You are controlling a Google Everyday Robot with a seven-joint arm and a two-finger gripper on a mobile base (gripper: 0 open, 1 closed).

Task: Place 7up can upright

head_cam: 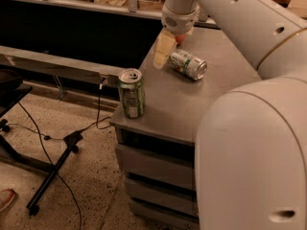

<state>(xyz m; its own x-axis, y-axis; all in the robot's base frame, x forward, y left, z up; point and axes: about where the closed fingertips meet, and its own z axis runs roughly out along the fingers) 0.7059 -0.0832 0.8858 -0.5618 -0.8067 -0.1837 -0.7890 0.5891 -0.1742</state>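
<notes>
The 7up can [188, 64], silvery-white with green markings, lies on its side on the grey cabinet top [165, 107], near its far part. My gripper [163, 51] hangs from the wrist just left of the can, close beside it and near the top's left edge. It holds nothing that I can see. My white arm [249, 128] fills the right side of the view and hides the right part of the top.
A darker green can [131, 94] stands upright at the front left corner of the top. An orange round thing [180, 39] shows behind the wrist. Drawers [153, 152] are below. A black stand and cables [53, 176] lie on the floor at left.
</notes>
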